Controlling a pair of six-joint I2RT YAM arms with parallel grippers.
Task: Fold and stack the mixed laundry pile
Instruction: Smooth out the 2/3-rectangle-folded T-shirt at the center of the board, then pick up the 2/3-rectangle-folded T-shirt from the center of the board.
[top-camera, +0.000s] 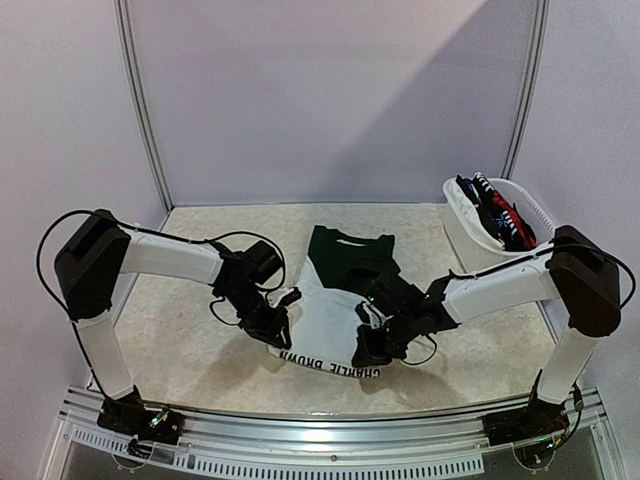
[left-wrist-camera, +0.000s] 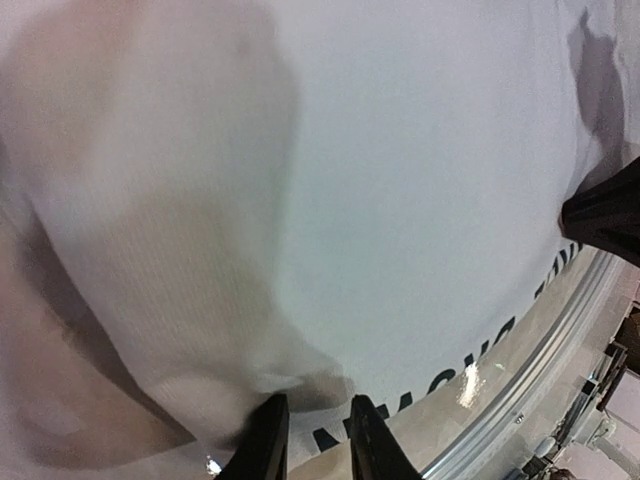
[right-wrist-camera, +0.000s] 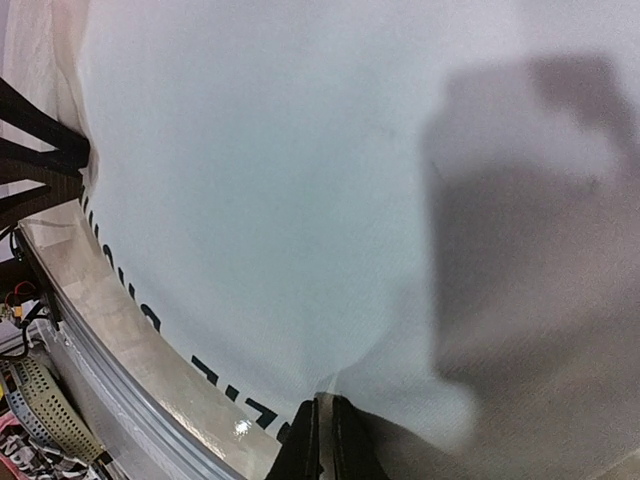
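Note:
A white T-shirt (top-camera: 325, 310) with black lettering along its near hem lies flat at the table's middle. It fills the left wrist view (left-wrist-camera: 400, 200) and the right wrist view (right-wrist-camera: 280, 180). The shirt's upper part, with the shoulders and neckline, is dark green. My left gripper (top-camera: 280, 328) (left-wrist-camera: 318, 420) sits at the hem's left end, jaws narrow with bunched hem between them. My right gripper (top-camera: 368, 352) (right-wrist-camera: 325, 415) pinches a small fold of the hem's right end. More of the laundry pile (top-camera: 495, 215) fills a tub.
The white plastic tub (top-camera: 460, 225) stands at the back right corner. The table's metal front rail (left-wrist-camera: 540, 370) (right-wrist-camera: 110, 370) runs just beyond the lettered hem. Each wrist view catches the other gripper at its edge: the right one (left-wrist-camera: 605, 215), the left one (right-wrist-camera: 40, 160).

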